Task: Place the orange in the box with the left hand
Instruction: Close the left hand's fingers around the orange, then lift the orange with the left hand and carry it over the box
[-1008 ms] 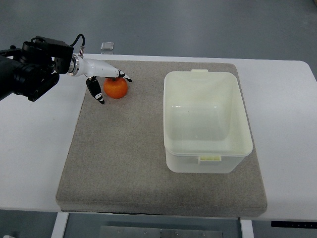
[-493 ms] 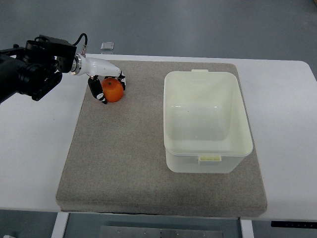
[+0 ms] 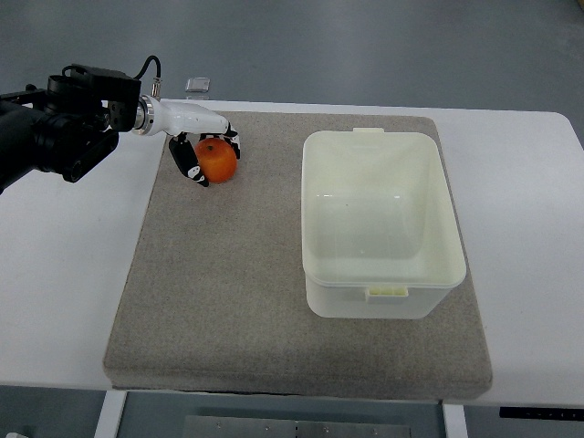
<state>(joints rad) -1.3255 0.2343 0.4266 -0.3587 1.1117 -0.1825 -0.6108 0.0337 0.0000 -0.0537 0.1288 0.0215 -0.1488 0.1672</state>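
The orange (image 3: pixel 219 161) is at the far left of the grey mat (image 3: pixel 237 274), wrapped by the white and black fingers of my left hand (image 3: pixel 208 155). That hand is shut on the fruit, with its thumb on the near left side and the other fingers over the top and right. Whether the orange rests on the mat or is just off it I cannot tell. The cream plastic box (image 3: pixel 379 219) stands on the right half of the mat, with nothing in it, well to the right of the orange. No right arm shows.
The mat lies on a white table (image 3: pixel 64 274). A small clear object (image 3: pixel 197 86) sits at the table's far edge behind the hand. My left arm's dark body (image 3: pixel 55 128) fills the upper left corner.
The fingers went from spread over the orange to curled tight around it. Hand and orange have shifted slightly right and away since half a second ago.
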